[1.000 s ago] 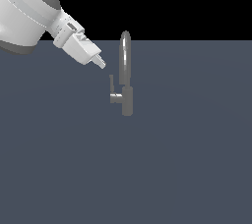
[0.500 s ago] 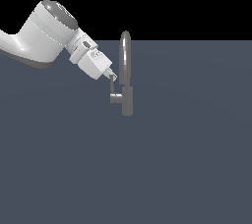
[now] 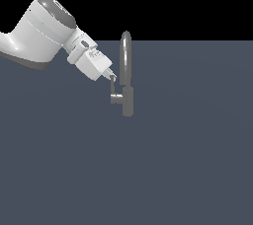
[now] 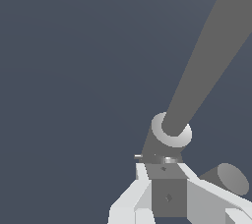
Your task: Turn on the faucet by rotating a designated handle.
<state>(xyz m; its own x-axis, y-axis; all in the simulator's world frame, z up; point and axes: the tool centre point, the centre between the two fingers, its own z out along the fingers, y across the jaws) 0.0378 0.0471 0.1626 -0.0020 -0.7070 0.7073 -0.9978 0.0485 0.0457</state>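
since 1 s ago my gripper dropped in onto the handle | handle sits on exterior view's left of faucet base | fingers straddle the stick, can't tell if clamped | rigid, slick metal, push near its tip

You are looking at a bare simulated test scene, not a real kitchen or workshop. The ground is one flat, untextured slate-blue plane that ends in a straight horizon against a plain black backdrop. The faucet is a smooth, uniformly grey model standing straight on that plane. The white robot arm shows the same clean, shaded rendering, and the wrist view repeats the flat blue surface.
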